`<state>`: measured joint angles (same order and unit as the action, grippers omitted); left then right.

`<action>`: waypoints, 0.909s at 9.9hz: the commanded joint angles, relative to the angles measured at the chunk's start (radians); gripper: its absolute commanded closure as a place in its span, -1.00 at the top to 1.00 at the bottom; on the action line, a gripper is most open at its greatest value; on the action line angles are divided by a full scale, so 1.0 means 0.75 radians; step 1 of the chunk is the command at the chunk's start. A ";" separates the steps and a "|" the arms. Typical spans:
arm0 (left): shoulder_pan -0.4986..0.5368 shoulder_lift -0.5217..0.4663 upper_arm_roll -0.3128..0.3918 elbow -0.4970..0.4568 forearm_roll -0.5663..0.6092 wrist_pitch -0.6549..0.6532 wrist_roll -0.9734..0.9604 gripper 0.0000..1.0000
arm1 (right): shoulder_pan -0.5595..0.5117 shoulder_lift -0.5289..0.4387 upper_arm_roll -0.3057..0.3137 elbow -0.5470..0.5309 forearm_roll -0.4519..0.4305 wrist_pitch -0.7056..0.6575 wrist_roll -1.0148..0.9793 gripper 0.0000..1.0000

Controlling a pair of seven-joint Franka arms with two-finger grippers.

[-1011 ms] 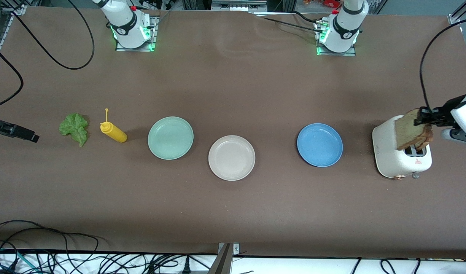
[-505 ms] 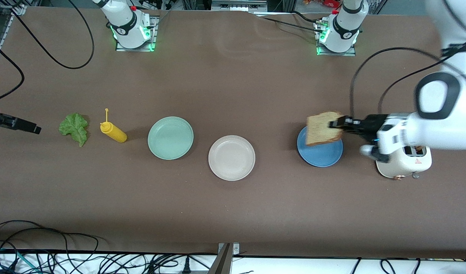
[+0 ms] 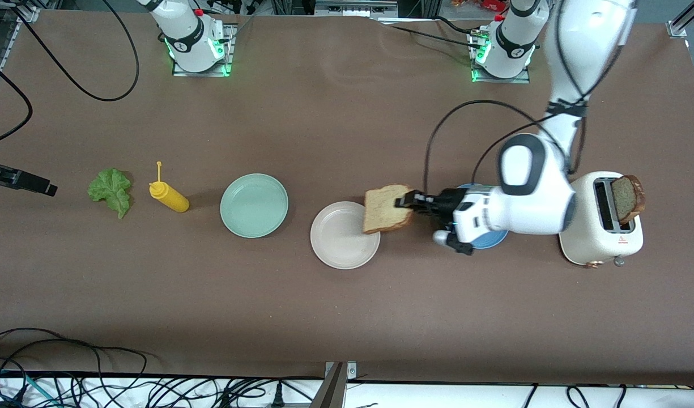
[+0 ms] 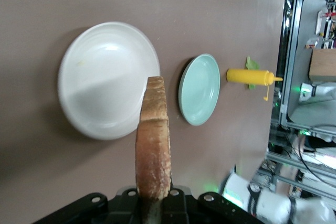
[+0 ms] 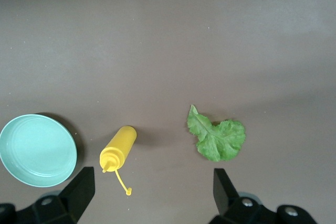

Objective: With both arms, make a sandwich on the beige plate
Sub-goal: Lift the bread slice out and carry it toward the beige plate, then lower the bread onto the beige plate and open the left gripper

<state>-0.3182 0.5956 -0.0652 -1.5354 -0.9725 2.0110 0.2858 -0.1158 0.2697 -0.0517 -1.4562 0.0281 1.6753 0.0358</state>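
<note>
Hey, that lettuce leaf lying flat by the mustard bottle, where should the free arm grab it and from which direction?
Come straight down from above on the lettuce leaf: it lies flat on the table. Pinch its ruffled broad end, which is bulkier than the thin pointed tip, probably giving surer hold. The open right tool is off to the side of it.

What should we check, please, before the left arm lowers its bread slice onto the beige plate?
1. Left gripper shut on the bread slice: ok.
2. Slice fully over the beige plate: not ok, it overhangs the rim toward the left arm's end.
3. Beige plate bare: ok.
4. Second slice waiting in the toaster: ok.
5. Right gripper open over the table by the lettuce leaf: ok.
6. Mustard bottle away from the beige plate: ok.
</note>
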 commanded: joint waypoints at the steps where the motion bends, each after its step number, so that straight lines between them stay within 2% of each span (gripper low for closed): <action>1: -0.089 0.067 0.019 0.043 -0.084 0.116 0.003 -1.00 | -0.009 -0.006 0.008 -0.014 0.001 0.034 -0.019 1.00; 2: -0.117 0.095 0.019 0.043 -0.143 0.133 0.003 -1.00 | -0.009 0.000 0.008 -0.014 0.056 0.059 -0.019 1.00; 4: -0.203 0.207 0.019 0.051 -0.229 0.371 0.005 -1.00 | -0.011 0.009 0.008 -0.014 0.104 0.063 -0.019 1.00; 9: -0.275 0.302 0.019 0.110 -0.241 0.476 0.003 -1.00 | -0.009 0.105 0.010 -0.010 0.110 0.073 0.007 1.00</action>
<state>-0.5016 0.7931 -0.0643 -1.4931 -1.1200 2.3386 0.2832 -0.1147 0.3412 -0.0490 -1.4603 0.0887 1.7191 0.0374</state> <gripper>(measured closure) 0.907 0.000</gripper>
